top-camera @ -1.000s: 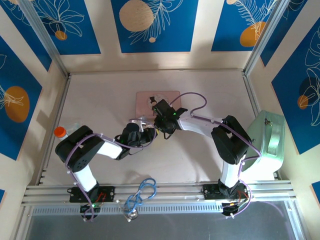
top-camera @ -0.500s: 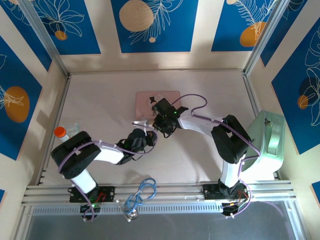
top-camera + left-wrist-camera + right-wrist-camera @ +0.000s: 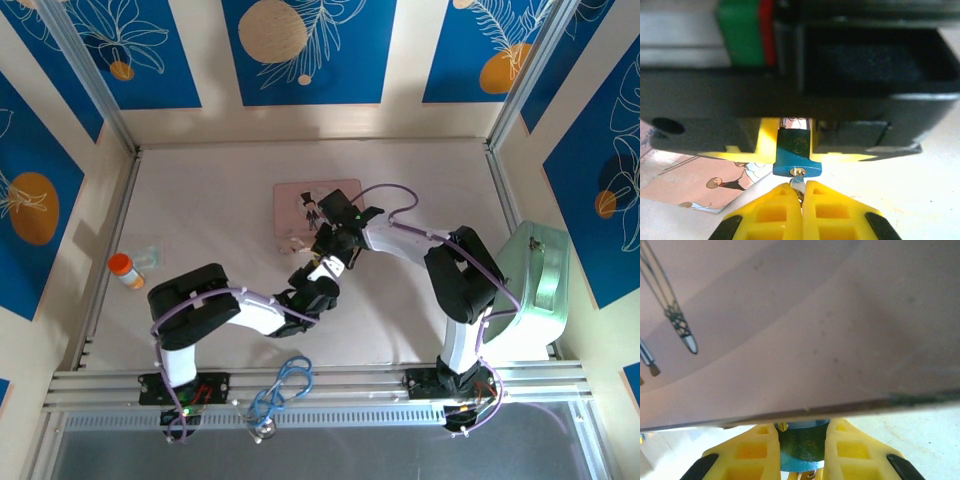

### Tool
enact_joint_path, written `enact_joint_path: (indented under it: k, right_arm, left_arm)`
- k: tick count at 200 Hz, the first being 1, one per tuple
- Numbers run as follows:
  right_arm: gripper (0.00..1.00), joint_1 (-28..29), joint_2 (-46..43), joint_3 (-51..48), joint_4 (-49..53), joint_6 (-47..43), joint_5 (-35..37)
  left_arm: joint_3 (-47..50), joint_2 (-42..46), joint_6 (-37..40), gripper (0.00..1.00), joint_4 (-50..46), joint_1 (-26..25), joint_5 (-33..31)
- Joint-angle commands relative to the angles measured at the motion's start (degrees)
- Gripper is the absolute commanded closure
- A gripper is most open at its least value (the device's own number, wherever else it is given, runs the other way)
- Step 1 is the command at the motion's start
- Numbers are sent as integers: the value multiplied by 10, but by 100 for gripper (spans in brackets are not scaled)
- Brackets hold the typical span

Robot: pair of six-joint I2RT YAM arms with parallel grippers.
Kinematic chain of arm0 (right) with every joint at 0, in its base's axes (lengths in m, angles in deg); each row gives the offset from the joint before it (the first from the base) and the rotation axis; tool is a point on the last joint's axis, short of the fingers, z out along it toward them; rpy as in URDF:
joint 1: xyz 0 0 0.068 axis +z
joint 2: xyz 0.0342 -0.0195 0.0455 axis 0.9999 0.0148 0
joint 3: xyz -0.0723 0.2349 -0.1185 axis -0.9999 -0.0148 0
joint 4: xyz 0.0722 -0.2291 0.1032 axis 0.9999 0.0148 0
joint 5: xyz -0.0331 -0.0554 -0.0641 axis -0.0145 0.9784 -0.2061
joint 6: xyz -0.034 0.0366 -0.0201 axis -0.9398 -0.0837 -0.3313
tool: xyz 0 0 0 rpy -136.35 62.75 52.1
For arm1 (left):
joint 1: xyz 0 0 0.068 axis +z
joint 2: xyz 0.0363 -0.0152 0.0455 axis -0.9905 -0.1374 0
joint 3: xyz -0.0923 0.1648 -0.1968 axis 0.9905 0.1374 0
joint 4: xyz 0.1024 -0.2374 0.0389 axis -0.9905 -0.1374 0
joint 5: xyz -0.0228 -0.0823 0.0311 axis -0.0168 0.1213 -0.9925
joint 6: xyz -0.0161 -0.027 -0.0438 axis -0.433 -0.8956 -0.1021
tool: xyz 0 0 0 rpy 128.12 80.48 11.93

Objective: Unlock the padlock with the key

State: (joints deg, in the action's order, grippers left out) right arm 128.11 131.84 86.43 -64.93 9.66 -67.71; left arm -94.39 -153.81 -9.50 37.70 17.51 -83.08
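Padlock [image 3: 796, 150]: blue body clamped by the right gripper [image 3: 802, 432], keyhole face turned toward the left gripper [image 3: 801, 186]. It sits just on the near side of the pink tin [image 3: 317, 205].
Left gripper: jaws closed almost together, pinching the key [image 3: 798, 181].
Key: silvery tip meets the keyhole in the padlock's lower face; depth of entry cannot be determined.
Right gripper: jaws narrow, one yellow finger on each side of the padlock body, gripping it.
Shackle [image 3: 796, 120]: silvery, between the right fingers; locked or released cannot be determined.
Pink tin: flat on the table, just beyond both grippers.
Orange-capped bottle [image 3: 125, 270]: left side of the table, well apart.
Change since one second ago: the left arm has swung its elbow toward the centre. Its gripper now meets the padlock from the near side rather than from the left. The bottle, then partly hidden by that arm, lies uncovered. The right gripper has shifted slightly to the right, exposing the tin's picture.
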Motion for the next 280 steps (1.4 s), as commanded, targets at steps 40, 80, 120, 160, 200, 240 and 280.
enact_joint_path:
  k: [40,80,120,160,200,240,280]
  right_arm:
    - [100,52,40,-109,-50,51,-167]
    - [100,61,17,-111,-29,24,-95]
    - [100,73,7,-117,-32,7,-56]
    - [100,70,7,-115,-74,-23,-47]
    - [100,56,17,-150,-187,-21,-110]
    - [98,67,16,-137,-114,-12,-75]
    - [91,79,67,-54,33,-15,-36]
  left_arm:
    - [-61,64,43,82,-52,-55,7]
    - [-51,274,-248,28,-376,-45,13]
    - [-8,490,-437,24,-578,20,114]
    - [-11,538,-468,29,-623,137,261]
    - [-30,460,-491,35,-590,217,396]
    - [-66,396,-490,34,-565,271,458]
    - [-94,345,-495,38,-553,327,514]
